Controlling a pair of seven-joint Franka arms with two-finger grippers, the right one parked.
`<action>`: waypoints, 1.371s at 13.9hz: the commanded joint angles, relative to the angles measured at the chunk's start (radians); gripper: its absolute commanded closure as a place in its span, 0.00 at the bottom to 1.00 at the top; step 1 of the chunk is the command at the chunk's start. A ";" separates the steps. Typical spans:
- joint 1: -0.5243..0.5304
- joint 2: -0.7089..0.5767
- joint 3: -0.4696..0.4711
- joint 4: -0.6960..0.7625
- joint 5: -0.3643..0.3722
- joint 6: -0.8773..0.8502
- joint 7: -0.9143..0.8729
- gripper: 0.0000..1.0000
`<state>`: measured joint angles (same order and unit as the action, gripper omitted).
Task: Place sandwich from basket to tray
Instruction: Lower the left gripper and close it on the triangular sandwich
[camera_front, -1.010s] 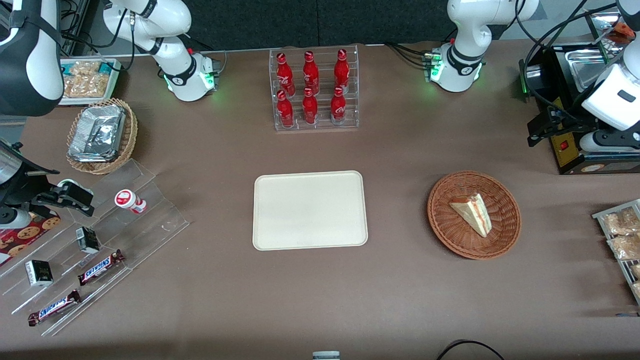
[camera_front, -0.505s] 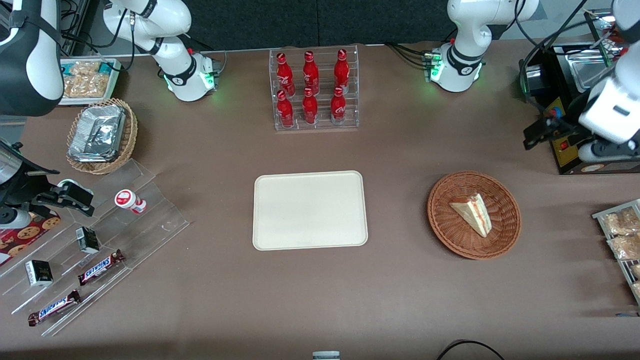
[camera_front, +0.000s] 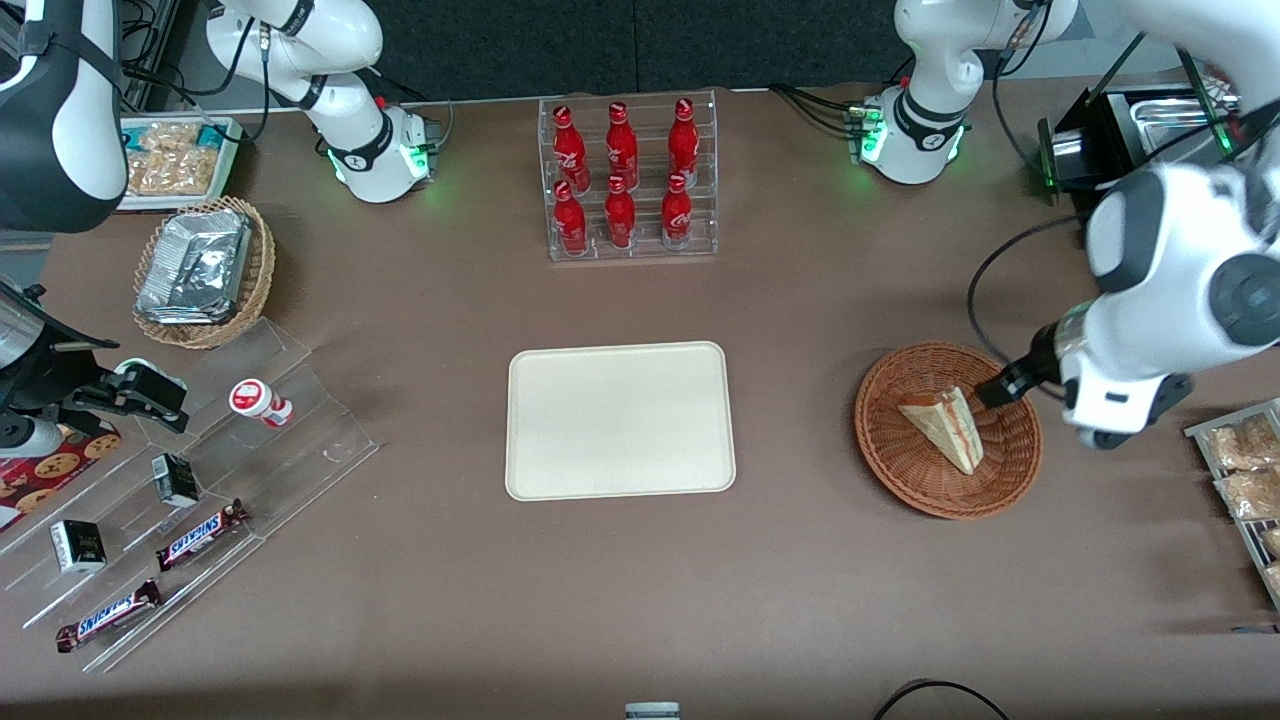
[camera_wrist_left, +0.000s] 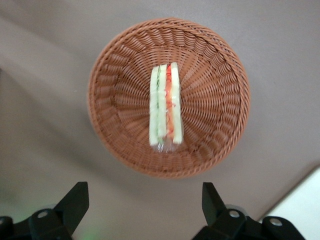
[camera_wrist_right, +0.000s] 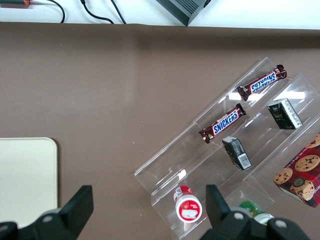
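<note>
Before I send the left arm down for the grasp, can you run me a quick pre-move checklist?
1. Gripper open: ok, fingers spread wide in the wrist view.
2. Gripper above the basket: ok, near the rim, not touching.
3. Sandwich in the basket, lying free: ok.
4. Fingers straddle the sandwich: not yet, they are still high above it.
5. Tray bare for the drop: ok.
6. Height above the sandwich: ok, well clear of it.

Six red bottles (camera_front: 621, 180), two Snickers bars (camera_front: 203, 533), one sandwich (camera_front: 944, 426).
</note>
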<state>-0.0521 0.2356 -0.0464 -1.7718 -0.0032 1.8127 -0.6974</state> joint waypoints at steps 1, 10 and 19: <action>-0.009 -0.015 0.007 -0.119 -0.014 0.149 -0.031 0.00; -0.003 0.080 0.007 -0.374 -0.044 0.617 -0.045 0.00; -0.003 0.094 0.008 -0.419 -0.041 0.745 -0.020 0.95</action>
<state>-0.0505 0.3707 -0.0421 -2.1809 -0.0395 2.5649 -0.7286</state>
